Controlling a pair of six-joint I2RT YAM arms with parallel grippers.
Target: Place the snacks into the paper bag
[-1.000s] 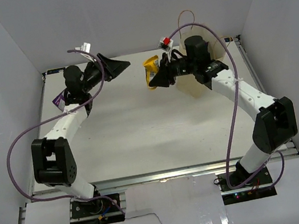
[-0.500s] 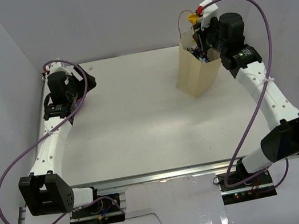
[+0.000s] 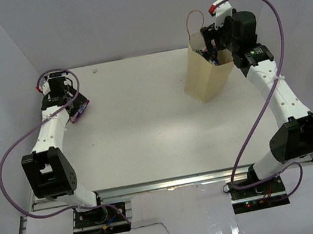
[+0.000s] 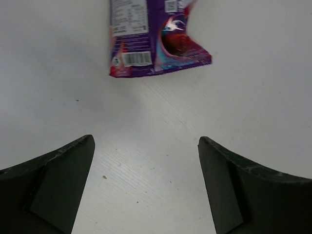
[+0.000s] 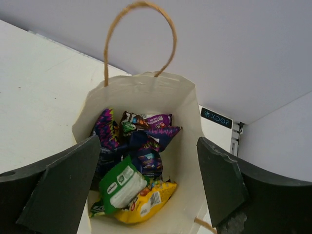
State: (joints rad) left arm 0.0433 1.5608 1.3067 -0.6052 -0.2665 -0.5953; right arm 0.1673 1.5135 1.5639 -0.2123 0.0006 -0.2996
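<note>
White table [image 3: 147, 131] with the tan paper bag [image 3: 202, 81] standing upright at the upper right of the overhead view, mouth open. The right gripper [image 5: 148, 146] hangs just above that mouth, fingers spread and holding nothing. A careless retreat could hook the thin loop handle [image 5: 139, 39] or nudge the rim, and so light a bag would likely tip and spill. At the left edge of the overhead view the left gripper [image 4: 145, 141] is low over the table, likewise spread and empty. The one loose snack, a purple packet [image 4: 156, 41], lies flat just beyond its fingertips, in the upper middle of the left wrist view. Because the packet lies flat, closing fingers may only push it along the table or catch a crinkled corner — a hold likely to slip during the carry across to the bag. Inside the bag are a green-white pouch [image 5: 122, 183], a yellow packet [image 5: 146, 204] and small purple packs [image 5: 105, 129].
</note>
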